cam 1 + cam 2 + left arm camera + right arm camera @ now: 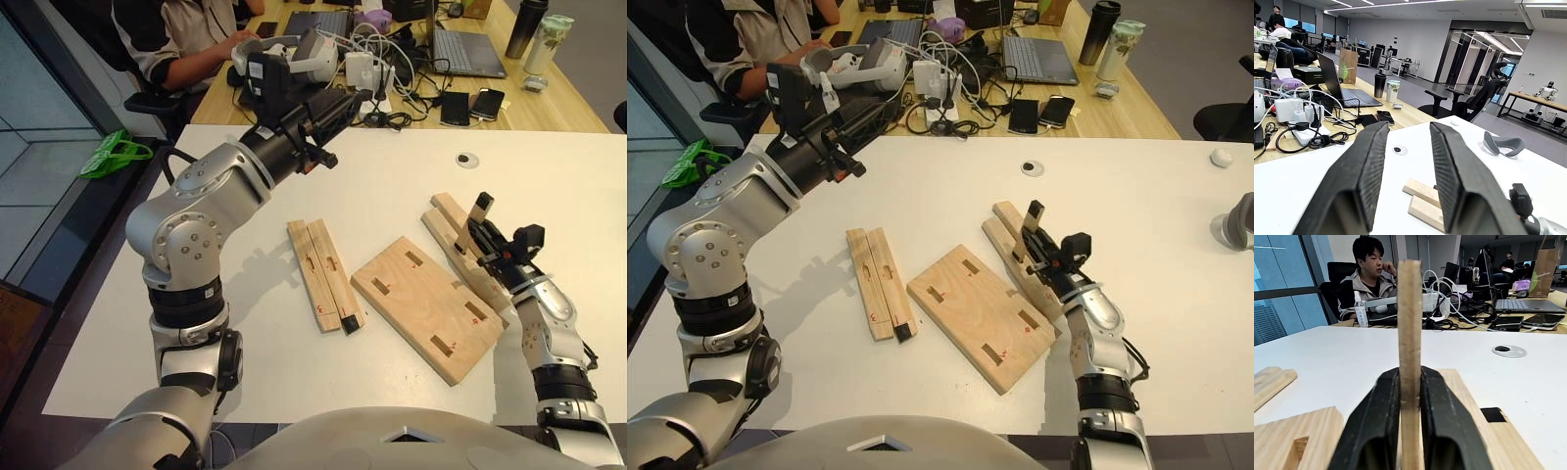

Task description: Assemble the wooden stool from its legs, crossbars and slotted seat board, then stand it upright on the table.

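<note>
Slotted seat board (431, 305) flat on the desk (392, 176), nearest the front edge. Just right of it, right gripper (477, 235) pinching a short crossbar (479, 209) upright over two legs (443, 213) lying side by side. Left of the board, another pair of legs (323, 274), touching along their length. Farther back, left gripper (1408, 127) raised above the desk, fingers partly open.
</note>
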`<state>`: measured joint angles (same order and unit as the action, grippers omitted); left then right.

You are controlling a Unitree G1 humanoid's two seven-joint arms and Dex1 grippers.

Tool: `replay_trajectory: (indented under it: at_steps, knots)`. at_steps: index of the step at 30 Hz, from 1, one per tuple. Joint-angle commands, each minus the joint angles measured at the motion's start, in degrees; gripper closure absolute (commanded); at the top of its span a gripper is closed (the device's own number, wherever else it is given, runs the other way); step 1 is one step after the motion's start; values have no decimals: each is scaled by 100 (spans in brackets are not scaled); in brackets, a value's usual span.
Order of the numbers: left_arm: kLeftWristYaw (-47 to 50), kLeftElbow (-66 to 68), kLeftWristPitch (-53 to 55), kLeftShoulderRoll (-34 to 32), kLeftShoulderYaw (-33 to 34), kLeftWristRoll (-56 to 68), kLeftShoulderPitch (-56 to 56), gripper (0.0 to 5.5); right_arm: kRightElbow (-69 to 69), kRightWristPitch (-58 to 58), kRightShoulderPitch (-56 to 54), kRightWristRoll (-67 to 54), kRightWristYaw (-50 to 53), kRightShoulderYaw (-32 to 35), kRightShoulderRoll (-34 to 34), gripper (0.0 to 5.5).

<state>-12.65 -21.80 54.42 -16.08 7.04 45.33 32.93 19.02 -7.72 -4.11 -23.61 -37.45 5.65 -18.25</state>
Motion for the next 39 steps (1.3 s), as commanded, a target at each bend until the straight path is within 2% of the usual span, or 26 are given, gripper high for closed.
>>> replay_trajectory:
  at_steps: [1,7,15,22,24,28,31,33,35,39]
  knots:
    - [-20,43,-33,-20,-71,-93,108,395,622,389,-290,406,-29,-328,117,512]
    - [-60,45,-20,-26,-86,-138,110,395,903,251,-597,655,14,-413,135,512]
    - [-36,-39,14,-14,-93,-141,44,395,167,518,-472,477,-86,-220,68,360]
    - [5,-76,27,-27,-59,-143,2,395,-1632,1530,-481,-264,-163,284,-418,253]
    - [8,-77,19,-21,-58,-142,-4,395,-2141,2016,-731,-639,-73,418,-517,218]
    - [29,-69,-6,3,-71,-149,9,395,-2408,3124,-2048,-1140,730,454,-322,154]
    - [69,-66,-2,38,-39,-123,38,395,-2192,3868,-3081,-588,2184,225,69,146]
    - [157,-75,-14,98,39,-92,18,395,-2140,4768,-3276,-68,2849,-219,89,146]
    - [185,-75,-27,120,33,-96,-3,395,-2126,4832,-2994,48,2448,-679,67,146]
    - [180,-61,-35,116,12,-129,-10,395,-2138,5040,-2803,47,2386,-687,235,146]
